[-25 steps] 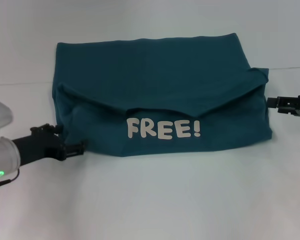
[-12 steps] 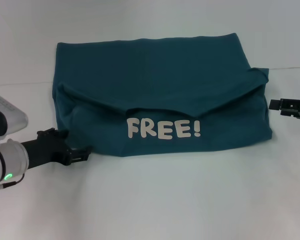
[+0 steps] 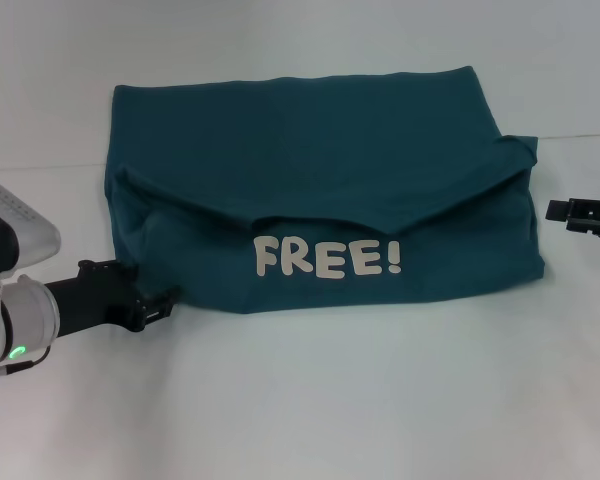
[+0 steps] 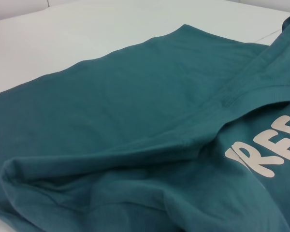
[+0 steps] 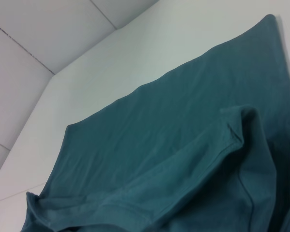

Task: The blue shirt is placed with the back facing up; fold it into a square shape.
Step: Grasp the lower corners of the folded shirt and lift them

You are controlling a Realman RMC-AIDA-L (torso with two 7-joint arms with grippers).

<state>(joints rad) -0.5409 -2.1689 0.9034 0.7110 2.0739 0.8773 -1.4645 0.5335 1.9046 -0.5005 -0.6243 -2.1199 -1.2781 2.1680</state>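
The left gripper (image 3: 158,305) is sitting low on the white table (image 3: 310,400), its black tips reaching to the near left corner of the blue shirt (image 3: 310,170) and seeming to touch the cloth edge there. Its fingers are parted wide, not closed on the fabric. Behind it, the black wrist is running back to a white and grey arm segment (image 3: 15,320) with a small green light glowing on it.

The right gripper (image 3: 570,211) is hovering just off the shirt's right edge, apart from the cloth, with bare table showing between them. It is holding nothing, but how far its fingers are spread cannot be told.

The shirt is lying across the middle of the table as a wide folded bundle. A flap is coming down from the far edge and ending in a shallow point near the centre, and below that point the pale word "FREE!" (image 3: 327,258) is showing on the near layer. The right sleeve corner is sticking out a little at the upper right.

In the left wrist view the shirt (image 4: 135,121) is filling the frame, with a thick rolled fold at the near corner and part of the pale lettering (image 4: 268,152). In the right wrist view the shirt (image 5: 183,145) is showing a hemmed fold, with the white table and a tiled wall (image 5: 34,58) beyond.
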